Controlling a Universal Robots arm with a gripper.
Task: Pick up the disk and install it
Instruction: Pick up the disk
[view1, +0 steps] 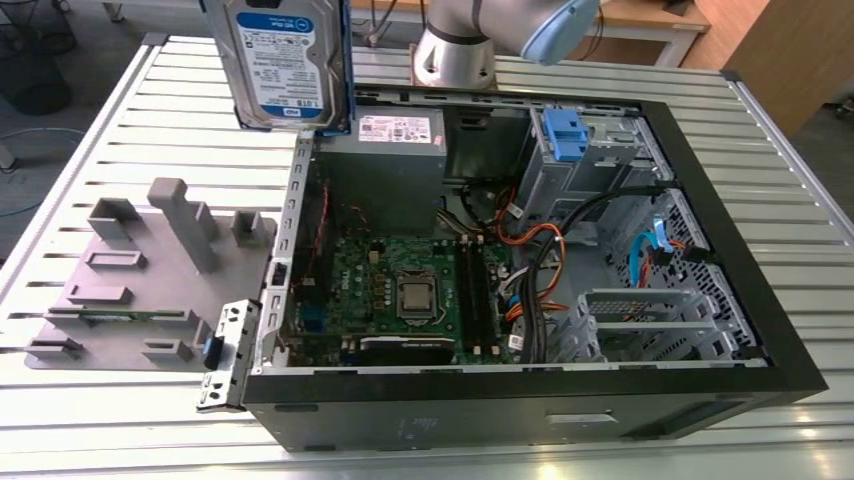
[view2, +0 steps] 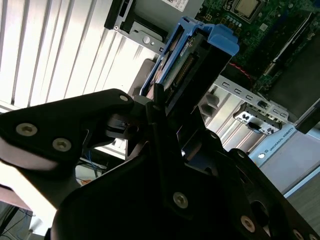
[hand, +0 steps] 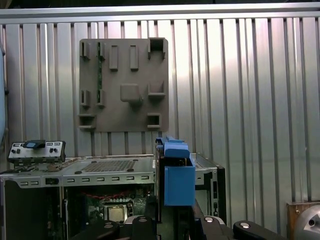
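Aloft, disk (view1: 284, 60) between the jaws

**Gripper clamped, load held high**

Your arm (view1: 454, 45) stood at the table's (view1: 107, 160) far edge in the exterior view. In the second wrist view, your gripper (view2: 159, 102) had its black fingers (view2: 107, 102) pressed against the disk (view2: 184, 62), carrying it on edge above the table.

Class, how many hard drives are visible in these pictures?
1. The disk hangs upright in the gripper, above the open computer case's corner at the exterior view's left. Others may be hidden inside the case.
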